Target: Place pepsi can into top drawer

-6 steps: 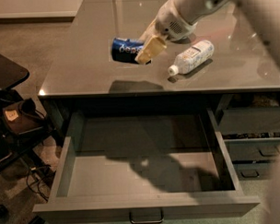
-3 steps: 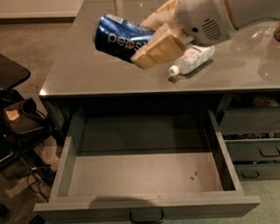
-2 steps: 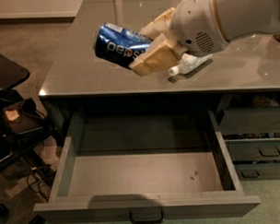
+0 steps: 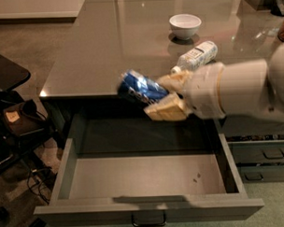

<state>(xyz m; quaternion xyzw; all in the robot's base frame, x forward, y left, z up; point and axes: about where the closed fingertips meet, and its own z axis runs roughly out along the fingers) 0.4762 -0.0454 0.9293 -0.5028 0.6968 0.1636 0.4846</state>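
Camera view: gripper (image 4: 165, 97) clamped on pepsi can (image 4: 140, 89) has moved it off the countertop (image 4: 107, 51), now tilted above far edge of open top drawer (image 4: 144, 175); likely lower and release next.

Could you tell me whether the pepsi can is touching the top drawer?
Apart. The camera view shows the gripper holding the pepsi can in the air above the top drawer's rear edge.

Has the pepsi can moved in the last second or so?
Yes. The pepsi can, held in the gripper, has come forward from beside the plastic bottle to the countertop's front edge, over the back of the open top drawer.
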